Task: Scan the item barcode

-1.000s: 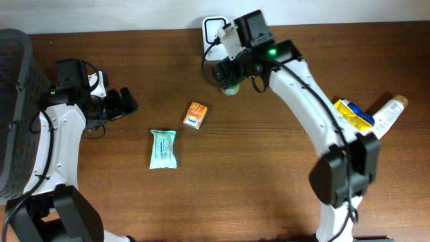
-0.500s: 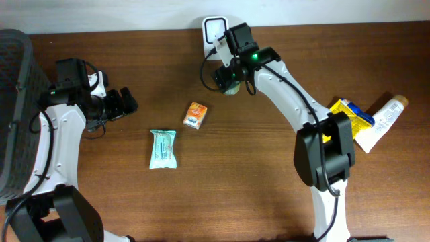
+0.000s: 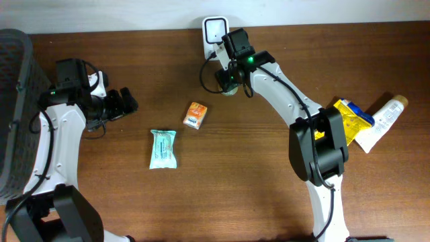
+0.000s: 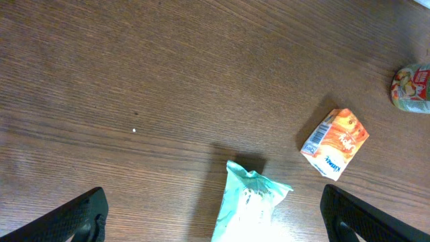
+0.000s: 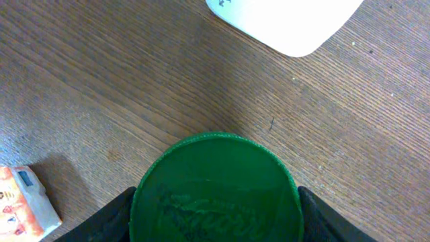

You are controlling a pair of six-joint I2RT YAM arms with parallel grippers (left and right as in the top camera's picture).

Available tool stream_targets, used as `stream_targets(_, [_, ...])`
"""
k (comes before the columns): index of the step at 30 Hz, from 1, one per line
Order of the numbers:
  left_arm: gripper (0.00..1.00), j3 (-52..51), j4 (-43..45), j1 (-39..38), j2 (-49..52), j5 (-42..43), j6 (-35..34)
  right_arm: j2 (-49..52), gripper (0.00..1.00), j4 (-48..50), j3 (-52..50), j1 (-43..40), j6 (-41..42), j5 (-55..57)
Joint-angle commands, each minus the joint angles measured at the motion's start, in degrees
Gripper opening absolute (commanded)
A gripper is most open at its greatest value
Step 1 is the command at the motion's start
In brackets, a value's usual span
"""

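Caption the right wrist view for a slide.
Right gripper flanking a green-lidded container, white object beyond, orange packet at left.

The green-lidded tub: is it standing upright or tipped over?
Upright. The right wrist view looks straight down on the green-lidded tub, its round lid facing up off the table.

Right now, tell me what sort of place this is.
Likely a mock checkout bench: an orange carton and a teal pack on a wooden table, a dark basket at left, a white device at the far edge.
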Motion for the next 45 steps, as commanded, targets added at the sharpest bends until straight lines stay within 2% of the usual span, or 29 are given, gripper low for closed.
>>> stream_targets(1, [0.99, -0.22, -0.04, 0.15, 0.85, -0.20, 0.11, -0.72, 0.56, -1.66, 0.20, -0.11, 4.28, 0.52])
stream_targets(6, [0.99, -0.22, -0.04, 0.15, 0.85, -0.20, 0.11, -5.75, 0.55, -6.21, 0.90, -0.07, 10.75, 0.72])
stream_targets(11, [0.99, -0.22, -0.04, 0.15, 0.85, -0.20, 0.11, -11.50, 0.55, -17.09, 1.09, -0.07, 24.09, 1.42])
stream_targets(16, [0.99, -0.22, -0.04, 0.15, 0.85, -0.20, 0.09, -11.69, 0.55, -27.04, 0.09, 0.07, 28.20, 1.60])
stream_targets(19, [0.99, -0.22, -0.04, 0.15, 0.85, -0.20, 0.11, -11.69, 0.55, -25.53, -2.19, 0.11, 27.96, 2.99])
stream_targets(22, [0.99, -0.22, -0.04, 0.15, 0.85, -0.20, 0.09, -11.69, 0.50, -21.27, -5.51, 0.35, 28.00, 9.53])
stream_targets(25, [0.99, -0.22, -0.04, 0.15, 0.85, -0.20, 0.11, -11.69, 0.49, -16.28, -10.19, 0.81, 30.45, 9.75])
stream_targets(28, [0.99, -0.22, -0.04, 0.15, 0.85, -0.20, 0.11, -11.72, 0.49, -15.69, -12.00, 1.66, 32.06, 9.73])
stream_targets(31, [0.99, -0.22, -0.04, 0.15, 0.85, -0.20, 0.11, -11.91, 0.62, -19.37, -11.52, 2.62, 32.02, 9.03])
stream_targets(42, [0.99, -0.22, -0.04, 0.15, 0.85, -0.20, 0.11, -11.93, 0.79, -37.73, 1.07, 2.73, 31.10, 7.10])
stream_targets(45, [0.99, -0.22, -0.04, 0.15, 0.85, -0.20, 0.11, -11.93, 0.88, -39.21, 3.54, 2.73, 27.58, 7.08])
